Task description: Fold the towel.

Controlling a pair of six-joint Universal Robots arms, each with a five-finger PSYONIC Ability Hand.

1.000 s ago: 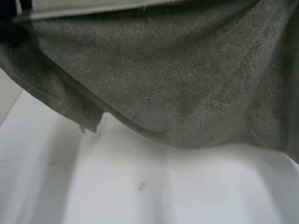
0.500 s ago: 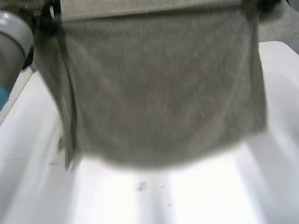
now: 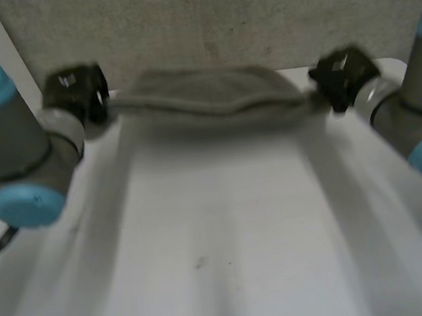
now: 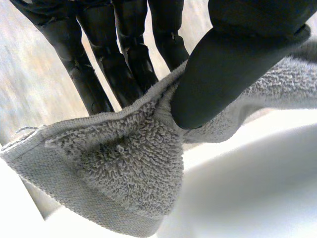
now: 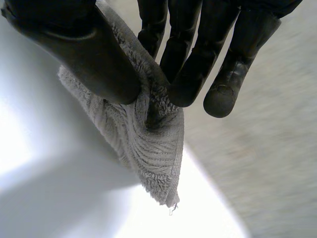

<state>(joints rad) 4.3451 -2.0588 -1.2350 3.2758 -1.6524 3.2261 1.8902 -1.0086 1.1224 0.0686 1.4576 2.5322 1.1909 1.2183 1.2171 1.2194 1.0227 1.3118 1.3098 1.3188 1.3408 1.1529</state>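
White tabletop (image 3: 226,225), head view: smooth surface w/ a rounded far corner just beside the right robot hand (image 3: 342,74). A grey towel (image 3: 212,101) runs as a bunched strip btw. the left robot hand (image 3: 74,90) and the right robot hand, along the far edge. Each end is pinched, thumb vs. fingers. Whether the sagging middle touches the surface or hangs just above it cannot be told. Small dark speck (image 3: 200,263) on the bare surface, well apart from both hands on their near side, approx. midway btw. them. Fainter mark (image 3: 74,229) on the left robot hand's side.
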